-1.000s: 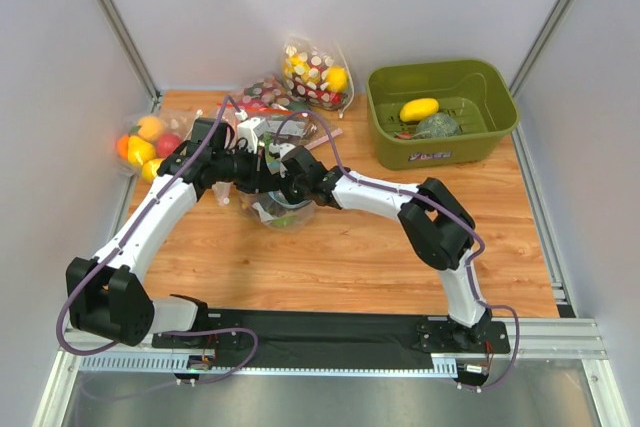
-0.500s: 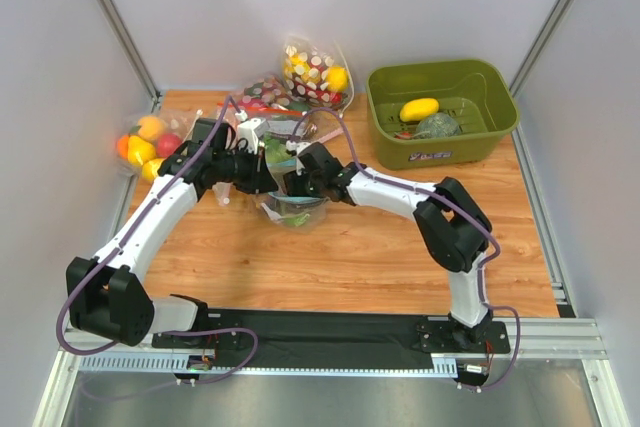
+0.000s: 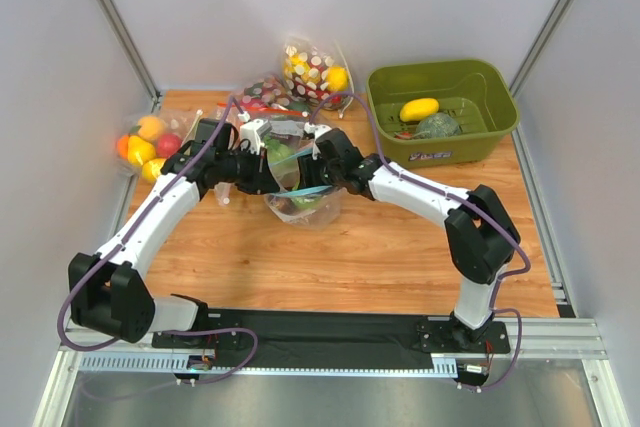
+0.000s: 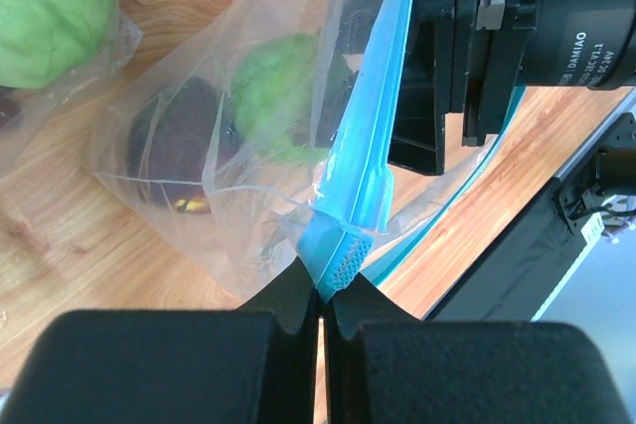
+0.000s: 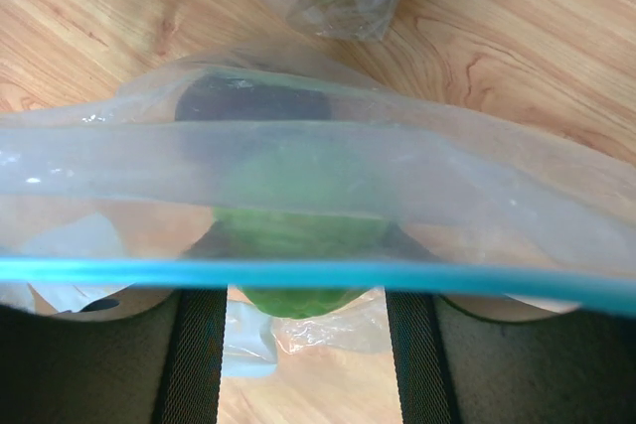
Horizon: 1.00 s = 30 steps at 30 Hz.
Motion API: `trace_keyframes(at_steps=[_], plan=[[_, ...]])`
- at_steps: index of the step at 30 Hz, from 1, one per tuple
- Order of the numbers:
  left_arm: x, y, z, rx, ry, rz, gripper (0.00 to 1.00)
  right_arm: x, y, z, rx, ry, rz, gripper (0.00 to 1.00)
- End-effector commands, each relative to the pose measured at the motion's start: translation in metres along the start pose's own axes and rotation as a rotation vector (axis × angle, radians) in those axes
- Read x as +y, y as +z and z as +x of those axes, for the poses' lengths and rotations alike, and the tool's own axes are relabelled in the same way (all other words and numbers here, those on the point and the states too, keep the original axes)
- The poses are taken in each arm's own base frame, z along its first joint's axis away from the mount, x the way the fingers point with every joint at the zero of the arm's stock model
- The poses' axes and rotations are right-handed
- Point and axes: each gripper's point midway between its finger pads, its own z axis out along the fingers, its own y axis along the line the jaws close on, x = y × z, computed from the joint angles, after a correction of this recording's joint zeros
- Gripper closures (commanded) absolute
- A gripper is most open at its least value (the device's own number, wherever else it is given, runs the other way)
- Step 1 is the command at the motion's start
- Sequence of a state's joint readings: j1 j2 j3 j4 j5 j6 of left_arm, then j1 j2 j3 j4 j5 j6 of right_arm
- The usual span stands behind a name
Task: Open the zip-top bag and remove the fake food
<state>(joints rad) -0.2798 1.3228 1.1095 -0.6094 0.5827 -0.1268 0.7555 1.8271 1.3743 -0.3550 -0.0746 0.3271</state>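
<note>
Left wrist shows the left hand (image 4: pixel 320 307) pinching the zip-top bag (image 4: pixel 248 161) by its teal strip; the right hand (image 3: pixel 322 169) is partly spread at its mouth

Top cam sits high behind my arm bases, looking down over the whole wooden table (image 3: pixel 400 247). Left wrist cam is very close, facing the clear soft plastic bag with teal-blue zipper strip (image 4: pixel 363 161). Right wrist cam is closer still, looking across that same strip (image 5: pixel 318 273). All three share this bag (image 3: pixel 300 197).
</note>
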Motion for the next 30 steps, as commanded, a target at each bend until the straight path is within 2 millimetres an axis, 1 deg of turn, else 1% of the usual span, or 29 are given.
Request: trace_keyframes(at_steps=[1, 3, 4, 6, 7, 12, 13, 16, 19, 23, 24, 26, 27, 29, 30], plan=[[-0.001, -0.004, -0.009, -0.018, 0.017, -0.006, 1.00, 0.008, -0.026, -0.046, -0.142, 0.030, -0.019, 0.88], [0.000, -0.003, -0.009, -0.016, 0.016, -0.006, 1.00, 0.012, -0.032, -0.054, -0.164, 0.044, -0.047, 0.88], [0.000, -0.003, -0.009, -0.015, 0.015, -0.007, 1.00, 0.019, -0.039, -0.061, -0.180, 0.057, -0.091, 0.87], [0.000, -0.003, -0.008, -0.013, 0.013, -0.008, 1.00, 0.023, -0.047, -0.068, -0.193, 0.081, -0.137, 0.87], [0.001, -0.003, -0.008, -0.010, 0.012, -0.008, 1.00, 0.030, -0.051, -0.070, -0.201, 0.093, -0.176, 0.87], [0.000, -0.002, -0.008, -0.011, 0.011, -0.003, 1.00, 0.047, -0.077, -0.088, -0.256, 0.099, -0.276, 0.87], [0.000, -0.002, -0.008, -0.011, 0.010, -0.003, 1.00, 0.053, -0.082, -0.091, -0.268, 0.096, -0.314, 0.87], [0.000, -0.002, -0.008, -0.010, 0.010, -0.005, 1.00, 0.067, -0.094, -0.099, -0.283, 0.100, -0.389, 0.87], [0.000, -0.002, -0.008, -0.009, 0.013, -0.007, 1.00, 0.073, -0.102, -0.103, -0.284, 0.103, -0.432, 0.88], [0.001, -0.003, -0.008, -0.008, 0.012, -0.011, 1.00, 0.072, -0.111, -0.108, -0.293, 0.117, -0.474, 0.88], [0.002, -0.002, -0.007, -0.006, 0.012, -0.011, 1.00, 0.066, -0.114, -0.112, -0.299, 0.145, -0.485, 0.88], [0.002, -0.002, -0.008, -0.006, 0.012, -0.011, 1.00, 0.069, -0.121, -0.114, -0.300, 0.147, -0.547, 0.88], [0.002, -0.002, -0.008, -0.005, 0.013, -0.011, 1.00, 0.065, -0.123, -0.116, -0.301, 0.159, -0.557, 0.88], [0.003, -0.002, -0.007, -0.002, 0.010, -0.019, 1.00, 0.068, -0.132, -0.117, -0.296, 0.133, -0.606, 0.88], [0.005, -0.001, -0.006, 0.002, 0.011, -0.024, 1.00, 0.066, -0.134, -0.117, -0.283, 0.130, -0.611, 0.88]])
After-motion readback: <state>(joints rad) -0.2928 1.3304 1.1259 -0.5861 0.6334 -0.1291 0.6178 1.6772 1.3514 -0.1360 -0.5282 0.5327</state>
